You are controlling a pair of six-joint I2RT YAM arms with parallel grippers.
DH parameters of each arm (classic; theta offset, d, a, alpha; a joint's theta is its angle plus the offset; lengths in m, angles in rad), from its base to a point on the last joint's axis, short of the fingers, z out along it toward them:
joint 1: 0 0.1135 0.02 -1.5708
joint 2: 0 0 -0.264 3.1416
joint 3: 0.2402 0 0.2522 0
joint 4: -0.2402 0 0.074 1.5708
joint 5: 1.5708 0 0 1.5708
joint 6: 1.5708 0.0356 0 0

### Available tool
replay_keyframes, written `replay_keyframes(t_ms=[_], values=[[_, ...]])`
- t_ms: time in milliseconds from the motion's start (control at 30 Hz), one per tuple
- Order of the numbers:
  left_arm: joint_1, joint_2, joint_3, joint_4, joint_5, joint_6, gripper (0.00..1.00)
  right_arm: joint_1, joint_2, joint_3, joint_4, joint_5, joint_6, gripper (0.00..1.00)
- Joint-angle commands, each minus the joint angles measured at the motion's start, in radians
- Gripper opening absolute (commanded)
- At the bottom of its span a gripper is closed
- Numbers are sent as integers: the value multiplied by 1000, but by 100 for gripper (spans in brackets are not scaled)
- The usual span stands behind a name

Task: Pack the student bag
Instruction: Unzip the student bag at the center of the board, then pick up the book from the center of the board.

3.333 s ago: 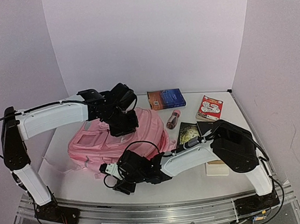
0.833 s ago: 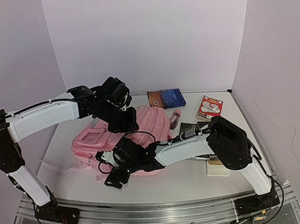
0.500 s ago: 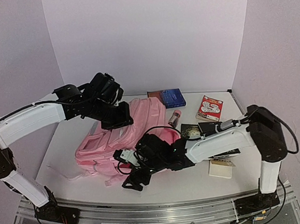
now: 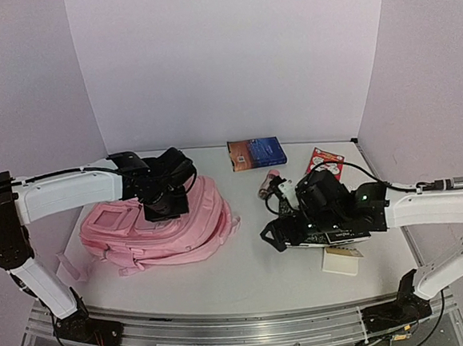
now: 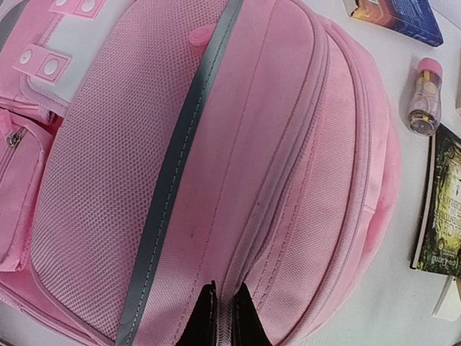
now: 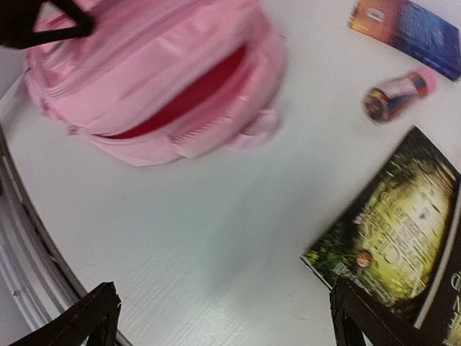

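The student bag (image 4: pixel 163 226) is being pinched at its zip by the clenched left hand (image 5: pixel 222 317); right of it, the released right hand (image 6: pixel 227 317) is drawing away to the right.

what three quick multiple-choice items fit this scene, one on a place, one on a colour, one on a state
1. The student bag lies
a) on the right half of the table
b) on the left half of the table
c) off the table

2. The cap of the bottle is
a) pink
b) green
c) black

3. The right claw is
a) shut on the bottle
b) shut on a book
c) open

Answers:
1 b: the top view shows it left of centre.
2 a: the left wrist view shows a pink cap.
3 c: the right wrist view shows its fingers wide apart with nothing between them.
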Motion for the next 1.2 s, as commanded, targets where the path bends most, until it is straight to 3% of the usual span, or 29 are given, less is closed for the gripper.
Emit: replay_keyframes(t_ms=[0,67,167,267,300,467,667,967,1167], values=[[11,-25,-13,-42,-88,-43,8,-155,-64,-25,-164,62,142,98],[10,-41,-29,-4,-54,-8,27,-228,-83,-23,-209,49,154,98],[8,-62,-31,49,4,58,66,-331,-106,-20,-259,-16,168,98],[7,-94,-12,117,79,120,94,-442,-116,-12,-304,-62,179,98],[6,-106,-6,156,110,142,98,-492,-119,-11,-318,-87,185,98],[-14,-95,42,353,299,225,100,-803,-110,-35,-337,-331,214,98],[-28,159,188,536,520,221,100,-1141,47,-33,-293,-606,193,98],[-93,691,722,485,642,163,99,-1240,297,23,-134,-732,155,97],[-101,836,840,510,674,117,99,-1244,375,14,-124,-737,101,97]])
